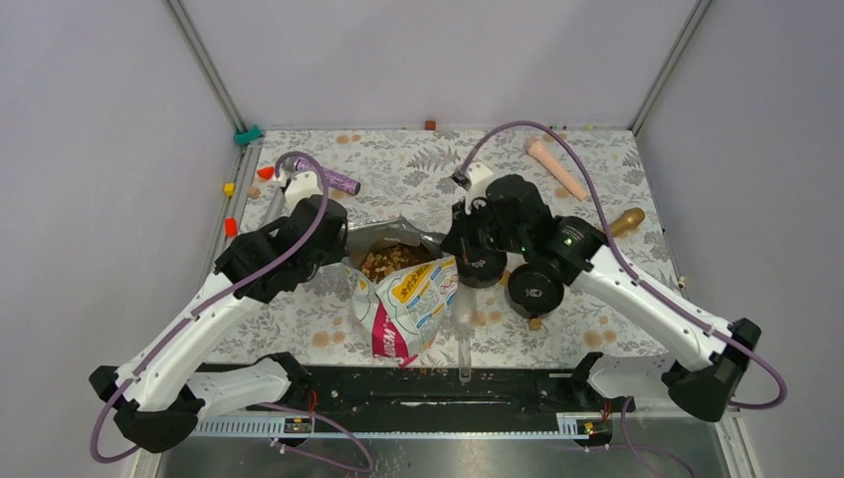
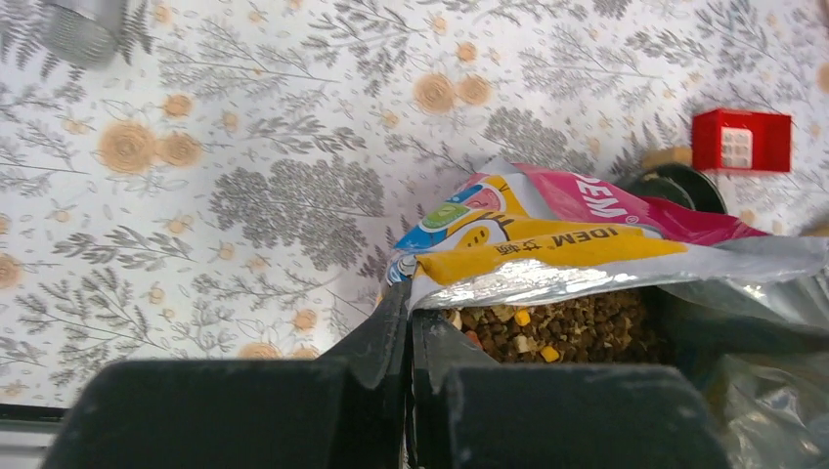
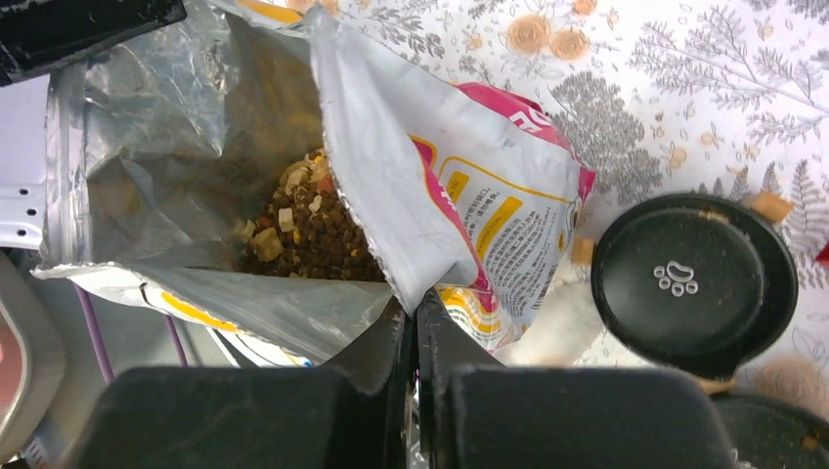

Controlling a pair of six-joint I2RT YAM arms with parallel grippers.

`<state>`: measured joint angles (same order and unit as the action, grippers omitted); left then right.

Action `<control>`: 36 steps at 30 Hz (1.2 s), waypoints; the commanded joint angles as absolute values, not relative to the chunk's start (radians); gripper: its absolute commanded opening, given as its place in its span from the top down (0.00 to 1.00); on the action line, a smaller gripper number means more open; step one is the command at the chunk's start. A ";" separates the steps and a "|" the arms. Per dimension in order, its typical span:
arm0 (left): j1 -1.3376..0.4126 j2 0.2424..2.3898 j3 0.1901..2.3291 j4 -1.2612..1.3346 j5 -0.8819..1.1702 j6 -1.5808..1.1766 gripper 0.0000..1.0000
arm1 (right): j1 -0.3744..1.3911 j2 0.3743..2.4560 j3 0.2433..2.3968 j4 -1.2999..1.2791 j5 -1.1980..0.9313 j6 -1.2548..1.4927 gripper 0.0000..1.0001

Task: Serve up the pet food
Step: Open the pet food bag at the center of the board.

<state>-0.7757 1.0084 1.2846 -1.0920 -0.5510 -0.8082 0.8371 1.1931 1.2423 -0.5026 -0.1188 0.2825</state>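
Note:
The yellow-white-pink pet food bag (image 1: 408, 304) lies at the table's middle with its mouth held open. Brown, tan and reddish kibble (image 1: 393, 261) shows inside, also in the left wrist view (image 2: 562, 327) and the right wrist view (image 3: 313, 234). My left gripper (image 2: 409, 313) is shut on the bag's left mouth corner (image 2: 430, 269). My right gripper (image 3: 414, 311) is shut on the bag's right mouth edge (image 3: 411, 244). A black bowl with a paw mark (image 3: 689, 283) sits just right of the bag (image 1: 534, 289).
A red box (image 2: 741, 140) stands beyond the bag. A clear scoop (image 1: 464, 334) lies by the bag near the front edge. A purple tube (image 1: 333, 177), a peach-coloured toy (image 1: 553, 165) and a gold one (image 1: 627, 221) lie at the back.

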 commanded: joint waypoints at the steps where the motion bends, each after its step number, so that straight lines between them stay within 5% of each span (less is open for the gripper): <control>1: -0.701 0.991 1.379 -0.995 -0.683 -0.714 1.00 | 0.818 1.272 1.416 -0.308 -0.160 0.226 1.00; 13: -0.658 0.979 1.368 -0.978 -0.548 -0.679 0.94 | 0.818 1.377 1.523 -0.296 -0.119 0.230 1.00; 17: -0.658 0.984 1.316 -0.974 -0.455 -0.685 0.80 | 0.818 1.361 1.476 -0.345 -0.146 0.244 0.73; 20: -0.657 0.976 1.306 -0.970 -0.402 -0.672 0.49 | 0.817 1.311 1.402 -0.358 -0.146 0.248 0.49; 24: -0.658 0.948 1.307 -0.961 -0.343 -0.660 0.09 | 0.818 1.210 1.291 -0.394 -0.131 0.287 0.05; 26: -0.659 0.928 1.308 -0.953 -0.319 -0.659 0.01 | 0.818 1.144 1.205 -0.389 -0.128 0.324 0.01; 36: -0.659 0.800 1.288 -0.939 -0.262 -0.656 0.01 | 0.818 0.867 0.940 -0.438 -0.061 0.469 0.00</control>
